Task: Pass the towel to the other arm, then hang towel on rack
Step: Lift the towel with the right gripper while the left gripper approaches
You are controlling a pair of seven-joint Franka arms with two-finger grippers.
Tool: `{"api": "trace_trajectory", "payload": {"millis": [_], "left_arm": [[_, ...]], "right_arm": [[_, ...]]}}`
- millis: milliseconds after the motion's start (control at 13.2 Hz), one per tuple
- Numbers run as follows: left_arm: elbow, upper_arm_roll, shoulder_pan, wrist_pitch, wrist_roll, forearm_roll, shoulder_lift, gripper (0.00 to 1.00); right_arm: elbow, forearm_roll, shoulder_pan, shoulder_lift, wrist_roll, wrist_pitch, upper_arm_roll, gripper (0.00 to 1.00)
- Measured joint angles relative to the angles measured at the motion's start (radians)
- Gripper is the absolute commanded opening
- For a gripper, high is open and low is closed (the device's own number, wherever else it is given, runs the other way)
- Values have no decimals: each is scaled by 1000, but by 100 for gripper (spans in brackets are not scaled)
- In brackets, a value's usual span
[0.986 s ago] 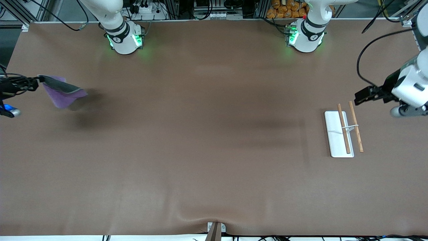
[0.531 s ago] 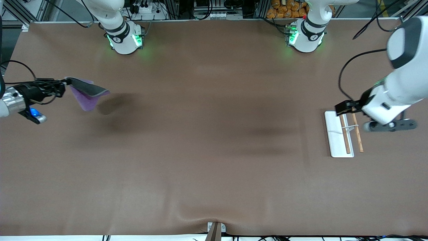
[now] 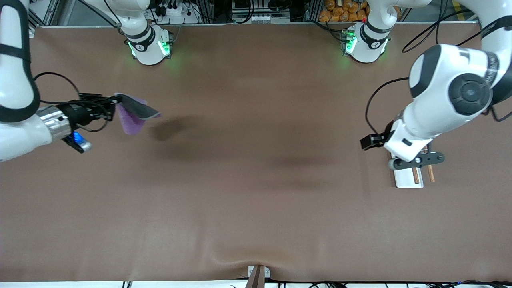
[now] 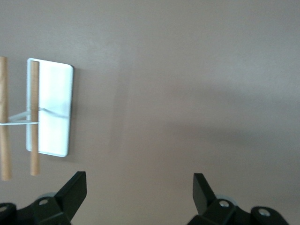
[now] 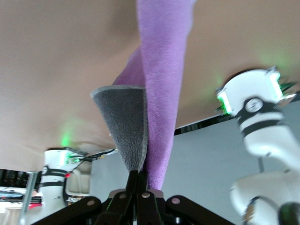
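Note:
My right gripper [image 3: 113, 105] is shut on one edge of the towel [image 3: 136, 114], purple on one face and dark grey on the other. The towel hangs in the air over the right arm's end of the table. In the right wrist view the towel [image 5: 161, 89] droops from the closed right gripper [image 5: 139, 185]. My left gripper [image 3: 369, 141] is open and empty, up in the air beside the rack [image 3: 404, 179], which the left arm mostly covers. The left wrist view shows the rack [image 4: 52, 110], a white base with two wooden rods, beside the open left gripper [image 4: 139, 190].
The brown table mat [image 3: 256, 180] has a raised fold at its edge nearest the front camera. The two arm bases [image 3: 150, 46] stand along the table's edge farthest from that camera.
My right gripper has carried the towel toward the middle of the table. My left arm has swung over the rack, its gripper now past the rack toward the middle.

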Motion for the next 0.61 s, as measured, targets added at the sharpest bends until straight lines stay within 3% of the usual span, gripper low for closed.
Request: {"api": "trace_trajectory", "payload": {"millis": [607], "left_arm": [[15, -1, -96, 64, -278, -2, 37, 100]], "right_arm": [[43, 161, 212, 0, 396, 214, -1, 0]]}}
